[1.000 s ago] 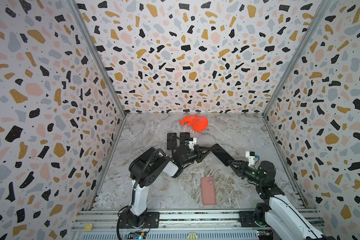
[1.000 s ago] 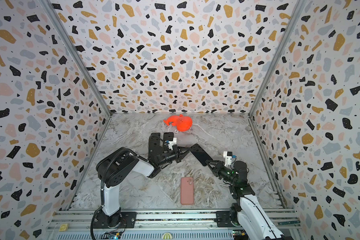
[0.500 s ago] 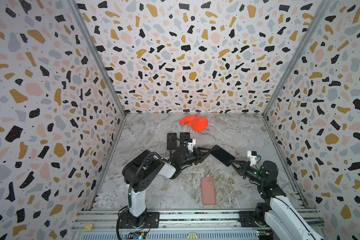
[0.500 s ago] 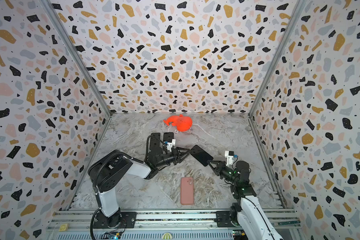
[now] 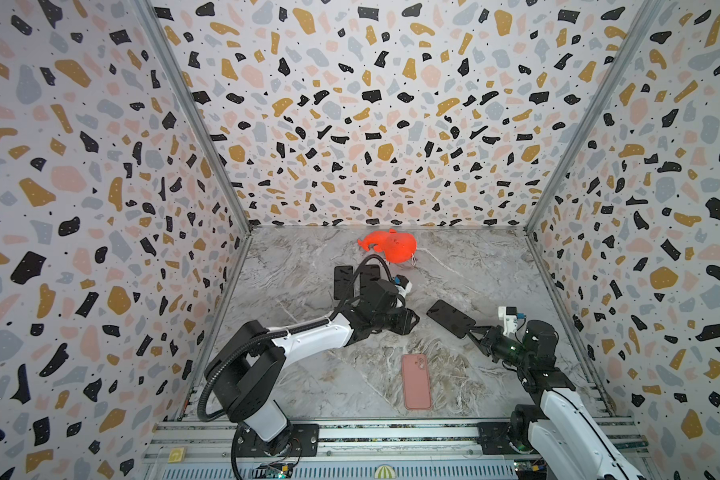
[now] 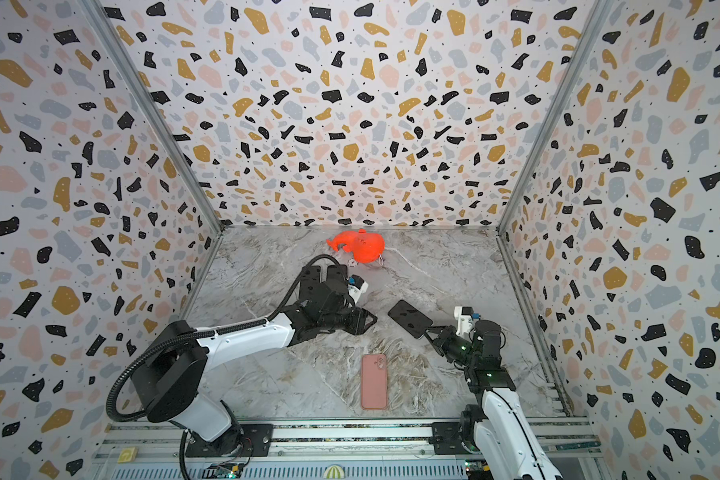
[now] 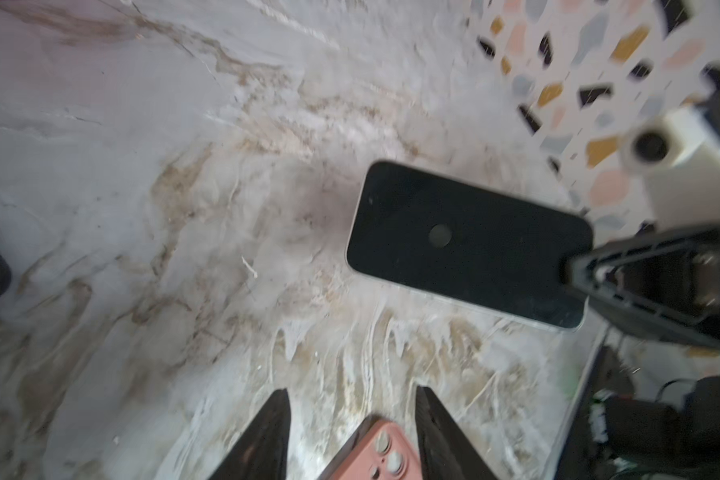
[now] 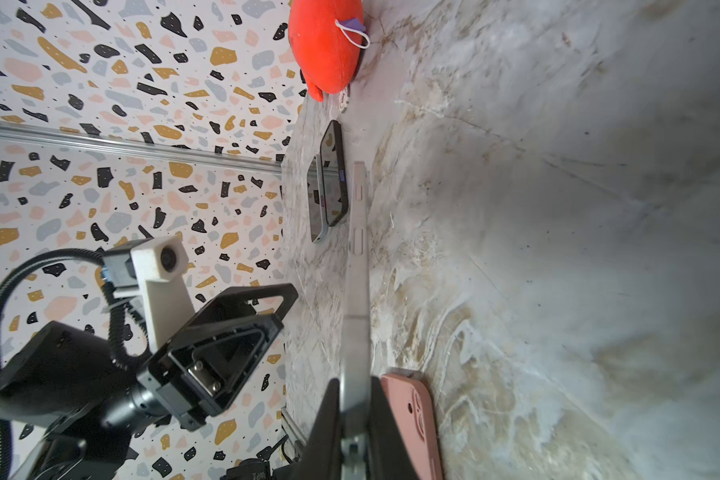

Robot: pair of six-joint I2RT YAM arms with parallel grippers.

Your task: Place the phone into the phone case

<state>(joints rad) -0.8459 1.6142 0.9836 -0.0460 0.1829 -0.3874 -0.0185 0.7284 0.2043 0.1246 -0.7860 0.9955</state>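
My right gripper (image 5: 469, 331) (image 6: 429, 330) (image 8: 354, 382) is shut on one short end of the phone (image 5: 450, 318) (image 6: 409, 319) (image 7: 466, 245) (image 8: 358, 270). The phone is black-screened with a pale edge and hangs just above the marble floor, screen up. My left gripper (image 5: 411, 322) (image 6: 370, 322) (image 7: 352, 390) stands open and empty, a short gap to the left of the phone's free end. The pink phone case (image 5: 416, 381) (image 6: 374, 381) (image 7: 375, 453) (image 8: 412, 415) lies flat near the front edge, camera cutouts facing up, below and between the two grippers.
An orange plush toy (image 5: 389, 246) (image 6: 358, 247) (image 8: 329, 45) sits at the back wall. Two other dark phones (image 5: 344, 282) (image 8: 333, 178) lie behind the left wrist, partly covered by it. Patterned walls close in the left, right and back sides.
My left gripper has opened, let go of the phone and drawn back to the left. My right gripper has shut on the phone's other end and now carries it alone, slightly nearer the front.
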